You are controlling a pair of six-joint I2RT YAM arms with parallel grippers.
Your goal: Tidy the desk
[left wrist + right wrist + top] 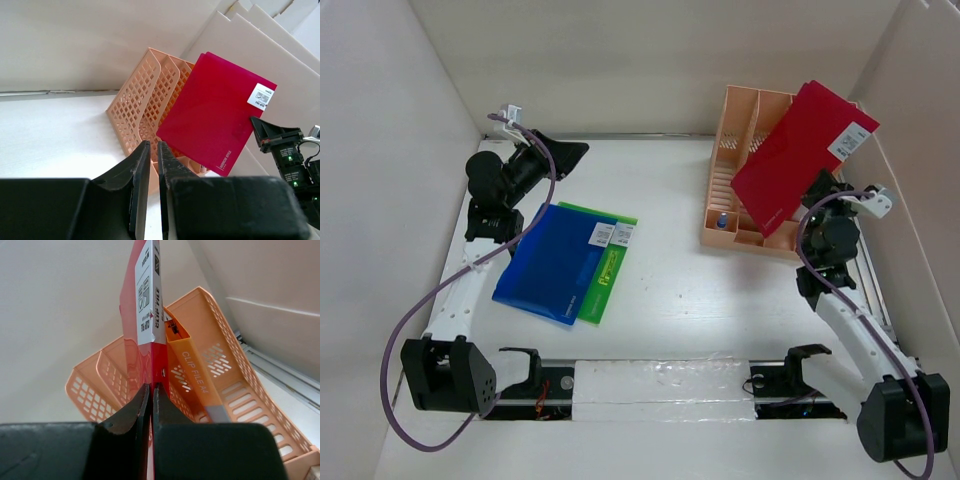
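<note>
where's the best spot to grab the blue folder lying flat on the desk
Probably its near short edge, coming low from the near side: the blue folder lies flat, its right side overlaps the green folder, and that edge is clear on the desk.

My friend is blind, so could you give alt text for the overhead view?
The jaws of the right arm pinch a red folder tilted over a peach file rack at the far right of the desk. A blue folder lies on a green folder near the left arm.

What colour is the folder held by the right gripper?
The folder is red, best seen in the left wrist view.
</note>
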